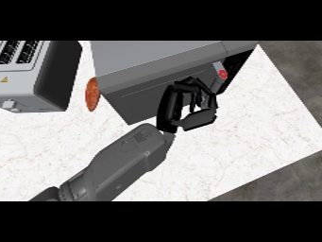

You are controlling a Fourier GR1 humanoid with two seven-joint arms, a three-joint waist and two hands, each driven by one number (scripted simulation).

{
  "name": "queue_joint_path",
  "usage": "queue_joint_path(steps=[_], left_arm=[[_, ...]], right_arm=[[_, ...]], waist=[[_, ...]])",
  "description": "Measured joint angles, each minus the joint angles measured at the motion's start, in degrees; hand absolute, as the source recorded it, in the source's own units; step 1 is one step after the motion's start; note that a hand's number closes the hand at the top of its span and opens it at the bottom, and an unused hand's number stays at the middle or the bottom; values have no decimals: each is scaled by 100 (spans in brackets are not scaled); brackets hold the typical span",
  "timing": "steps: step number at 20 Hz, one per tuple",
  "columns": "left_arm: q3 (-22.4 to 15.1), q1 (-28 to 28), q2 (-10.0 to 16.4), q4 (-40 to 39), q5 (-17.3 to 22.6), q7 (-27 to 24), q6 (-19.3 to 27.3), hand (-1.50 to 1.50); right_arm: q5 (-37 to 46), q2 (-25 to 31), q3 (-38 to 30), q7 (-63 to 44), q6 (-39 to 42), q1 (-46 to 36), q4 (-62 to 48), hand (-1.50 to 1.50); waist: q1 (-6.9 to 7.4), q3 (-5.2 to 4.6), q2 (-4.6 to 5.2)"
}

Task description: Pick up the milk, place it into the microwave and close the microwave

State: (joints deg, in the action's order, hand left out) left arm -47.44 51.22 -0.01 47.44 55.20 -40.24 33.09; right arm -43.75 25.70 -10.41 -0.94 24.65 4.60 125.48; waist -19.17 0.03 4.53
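My left hand (198, 118) is up against the front of the grey box-shaped microwave (156, 59), at the right end of its wide grey front panel (139, 97). The black hand lies partly over that panel's edge and partly over the gap beside it. I cannot tell from here whether it is open or closed, or whether it grips anything. My grey forearm (122, 160) runs to it at a slant from well below and to the left of the microwave, crossing the white marbled surface (261, 132).

Just right of the hand, at the microwave's right front corner, a narrow dark opening (241, 59) shows. A pale strip with a red round spot (221, 75) sits in that opening, just above my hand. I cannot tell whether it is part of the microwave or something inside it. I cannot make out the milk anywhere on the surface around the microwave, and if it is inside, the grey panel and my hand hide it.

Left of the microwave stands a silver slotted toaster (24, 80), and an orange round thing (91, 93) shows in the gap between the two, touching the microwave's left side.
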Motion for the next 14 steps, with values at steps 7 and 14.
queue_joint_path(steps=[7,14], left_arm=[[-49,27,0,-33,129,-147,14,150],[-98,55,1,-87,260,-238,0,150]], right_arm=[[-271,128,32,-108,107,-45,-15,-150],[-471,253,-58,-166,153,-105,-36,-150]], waist=[[-9,4,11],[-21,6,-1]])
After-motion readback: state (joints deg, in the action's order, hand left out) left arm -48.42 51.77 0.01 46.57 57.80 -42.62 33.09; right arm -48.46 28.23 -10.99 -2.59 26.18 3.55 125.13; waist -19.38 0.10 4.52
